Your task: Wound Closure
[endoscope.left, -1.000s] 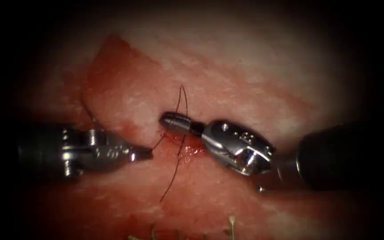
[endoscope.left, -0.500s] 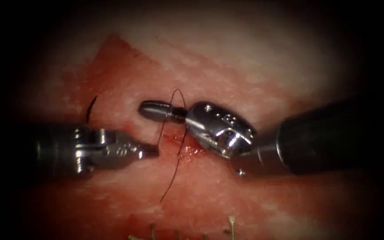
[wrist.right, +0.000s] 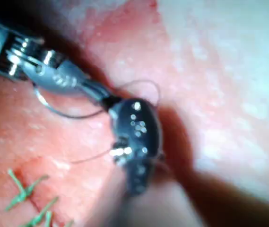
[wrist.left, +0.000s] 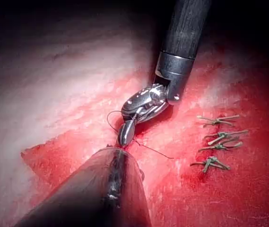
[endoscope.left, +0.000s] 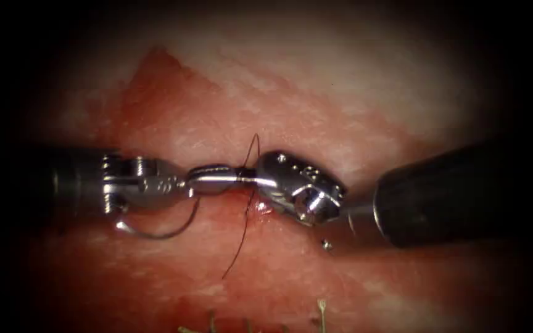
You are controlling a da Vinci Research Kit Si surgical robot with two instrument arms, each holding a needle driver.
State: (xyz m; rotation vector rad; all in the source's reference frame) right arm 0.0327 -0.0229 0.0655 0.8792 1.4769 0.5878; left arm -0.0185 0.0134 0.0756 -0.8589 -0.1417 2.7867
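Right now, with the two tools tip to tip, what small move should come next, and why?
Probably ease the right tool toward the free thread end lying on the tissue. The thread is looped over the right tool, whose tip meets the left tool; the left tool appears to hold the needle near one end, out of the tissue.

Tissue carries everything: red fluid at the cut, dark thread trailing across it, green cut ends of thread lying nearby.
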